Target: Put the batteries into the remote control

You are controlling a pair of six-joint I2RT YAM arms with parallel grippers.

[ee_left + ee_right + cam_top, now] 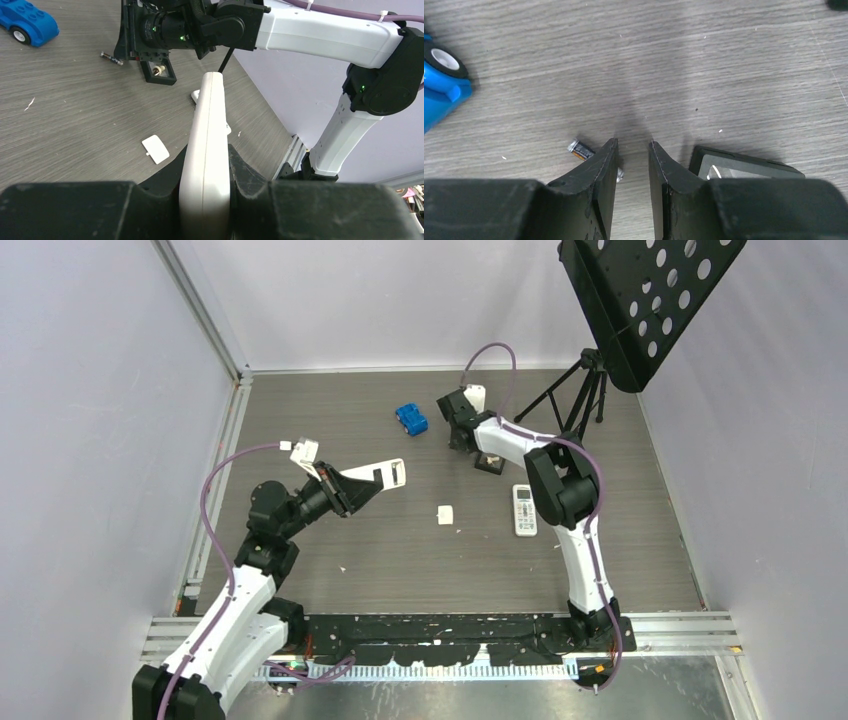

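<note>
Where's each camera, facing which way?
Top external: above-behind, facing down on grey wood-grain table; both arms show.
Left wrist: on left hand, facing along held slim white remote control; own fingers show.
Right wrist: on right hand, facing down at small dark cylindrical battery; own fingers show.
Shared: both wrists see blue plastic toy car.

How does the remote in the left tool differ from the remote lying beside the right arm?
The held remote is raised off the table, clamped in the left tool; the lying remote rests flat, untouched. The held remote shows no buttons; the lying remote shows its keypad. Both are slim and white.
</note>
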